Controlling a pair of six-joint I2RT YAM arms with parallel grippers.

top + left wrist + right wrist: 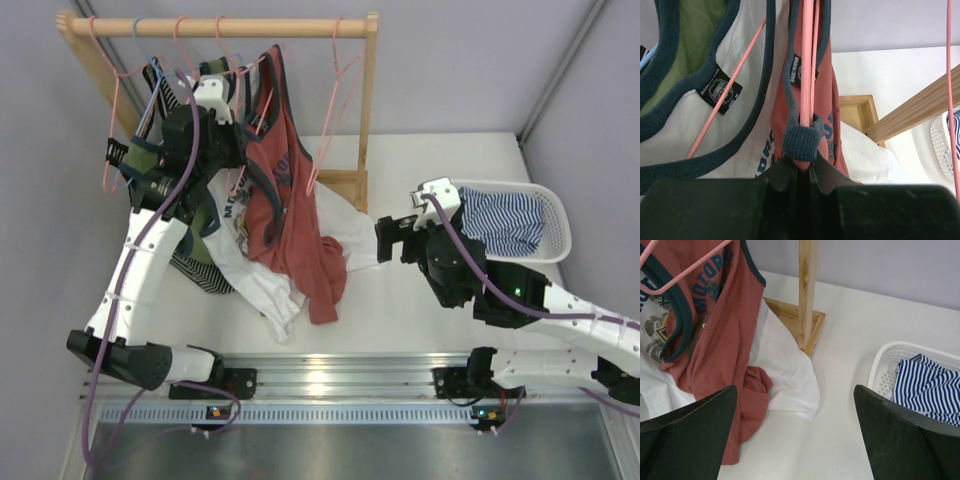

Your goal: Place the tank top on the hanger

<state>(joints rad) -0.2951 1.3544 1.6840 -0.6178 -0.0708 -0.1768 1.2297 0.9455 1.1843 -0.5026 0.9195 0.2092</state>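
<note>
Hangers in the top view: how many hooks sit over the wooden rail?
5. Left to right: pink hook, light blue hook, second pink hook, third pink hook, fourth pink hook by the right post. More may be hidden.

The left arm (126, 290) and right arm (580, 322) share one build: smooth white link shells between bulky black joint housings. A purple cable (90, 410) is strapped along each with thin white ties, and a white camera block (213, 98) sits at the wrist. Each black base (232, 382) sits on a ribbed silver rail (330, 372), and a small green light (517, 293) glows on the right arm's housing. The right gripper (795, 390) has broad, matt black, wedge-shaped fingers (690, 435); the left gripper's are block-shaped with narrow tips.
</note>
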